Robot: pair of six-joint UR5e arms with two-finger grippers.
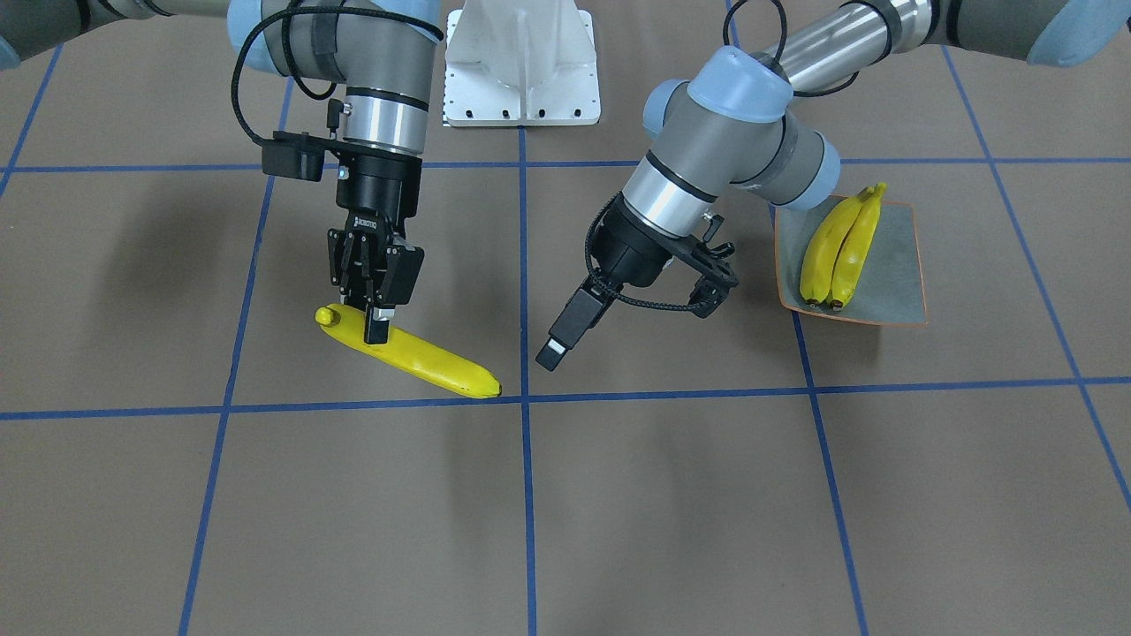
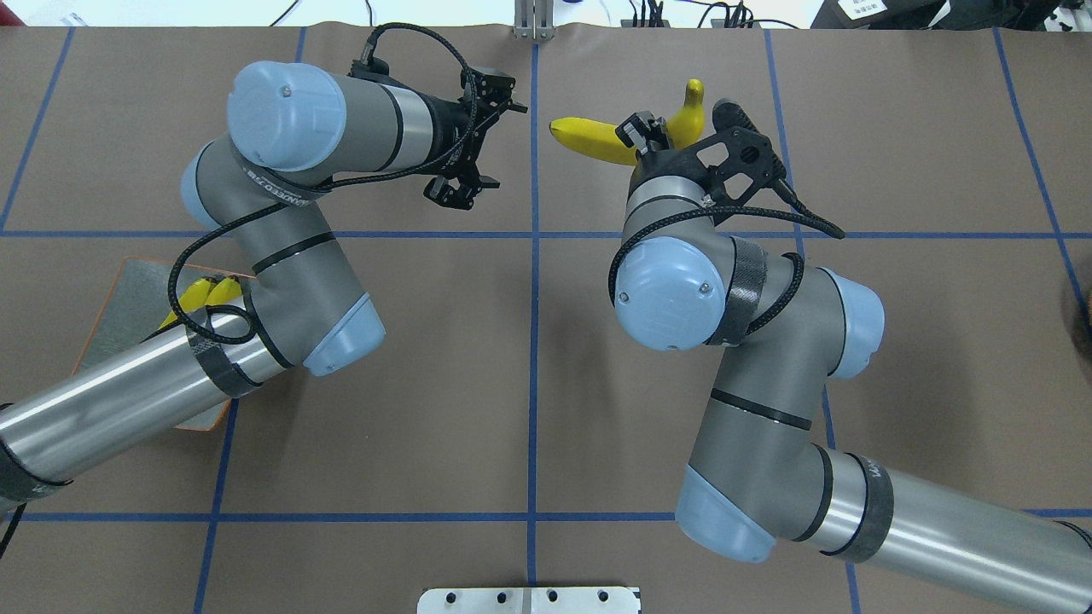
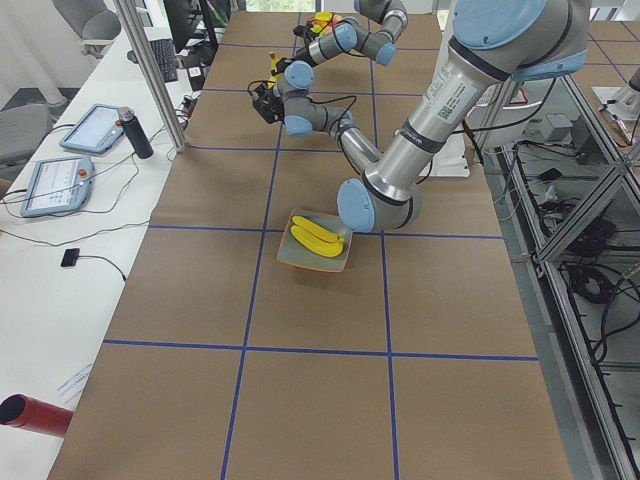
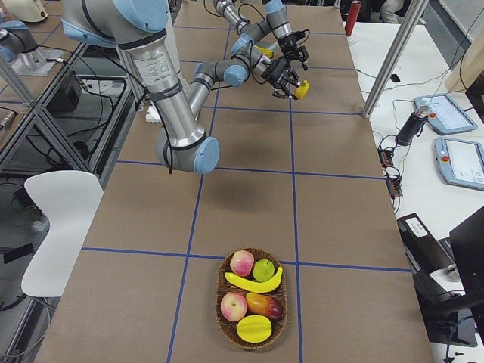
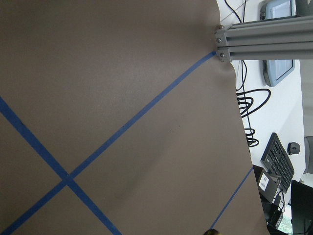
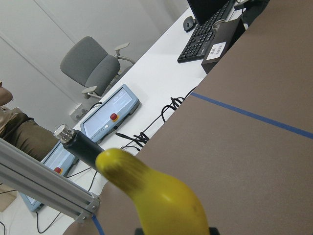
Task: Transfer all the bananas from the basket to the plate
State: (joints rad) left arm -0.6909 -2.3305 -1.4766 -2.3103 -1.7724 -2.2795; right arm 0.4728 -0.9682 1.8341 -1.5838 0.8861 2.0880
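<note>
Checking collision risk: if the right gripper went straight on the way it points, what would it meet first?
Probably the bare table. The banana it holds would touch down before the right gripper itself, though the height above the table is unclear.

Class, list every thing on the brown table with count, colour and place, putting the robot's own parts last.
Square grey-blue plate, orange-rimmed: one; table's left side.
Oval woven basket: one, brown; table's right end.
Curved yellow bananas: four; two on the plate, one banana in the basket, one banana gripped mid-table.
Round apples: two red, one green; in the basket.
Mango: one, red-orange; in the basket.
Lobed fruit: one, yellow; in the basket.
Left gripper: one, black; open, empty.
Right gripper: one, black; shut on a banana.
</note>
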